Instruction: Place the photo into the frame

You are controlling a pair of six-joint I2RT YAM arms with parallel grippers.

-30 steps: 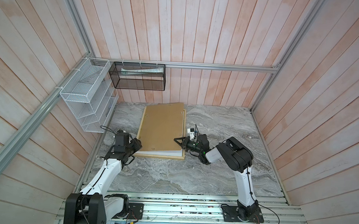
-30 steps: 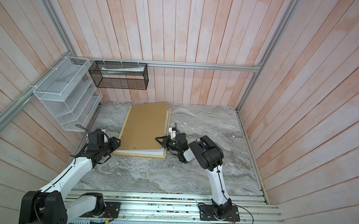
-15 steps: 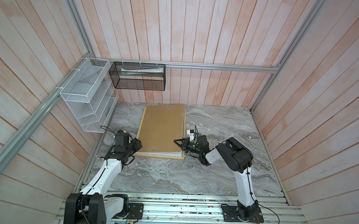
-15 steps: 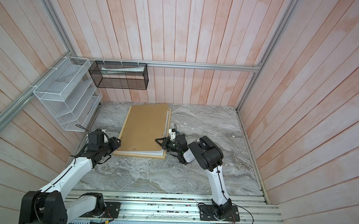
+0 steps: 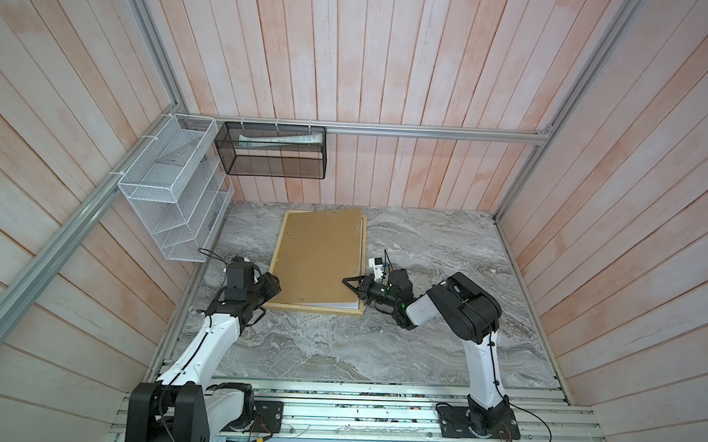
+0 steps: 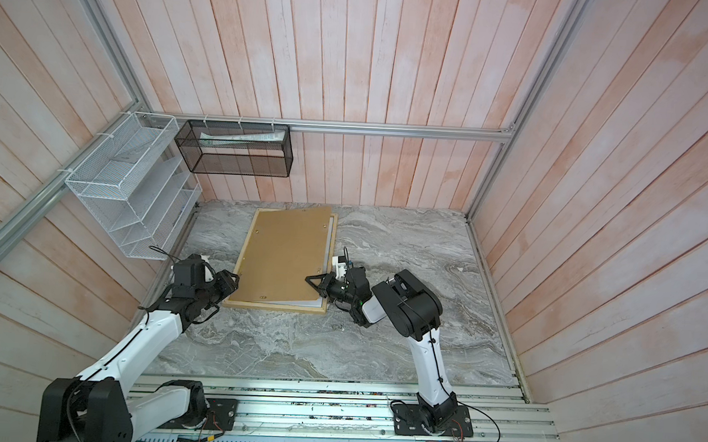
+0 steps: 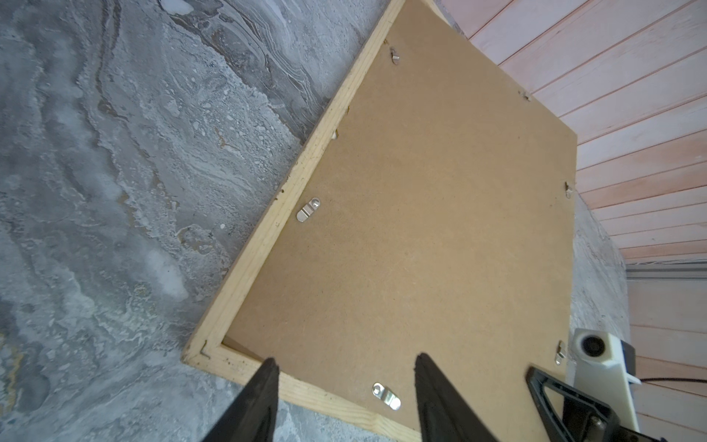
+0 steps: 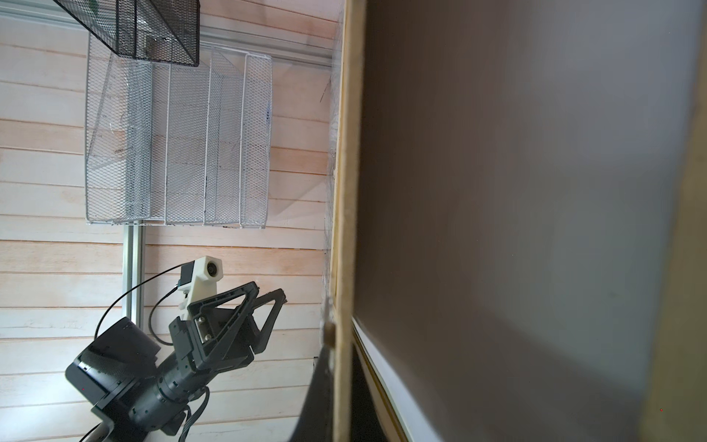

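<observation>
The frame (image 5: pixel 314 309) (image 6: pixel 273 307) of pale wood lies flat on the marble table. A brown backing panel (image 5: pixel 319 257) (image 6: pixel 284 256) (image 7: pixel 421 210) rests over it, skewed, with its right side lifted. A white strip of the photo (image 5: pixel 339 305) (image 6: pixel 306 302) shows under the panel's near edge; the picture side is hidden. My right gripper (image 5: pixel 351 284) (image 6: pixel 313 282) (image 8: pixel 342 382) is shut on the panel's right edge near the front corner. My left gripper (image 5: pixel 272 286) (image 6: pixel 230 284) (image 7: pixel 346 359) hangs open over the frame's near-left corner (image 7: pixel 214 352), holding nothing.
A white wire rack (image 5: pixel 171 187) and a black mesh basket (image 5: pixel 273 151) hang on the walls at the back left. Small metal turn clips (image 7: pixel 308 210) sit on the backing panel. Wooden walls close in the table on three sides.
The lifted side of the backing panel and my right gripper sit very slightly lower than a second ago. The left arm has not moved.
</observation>
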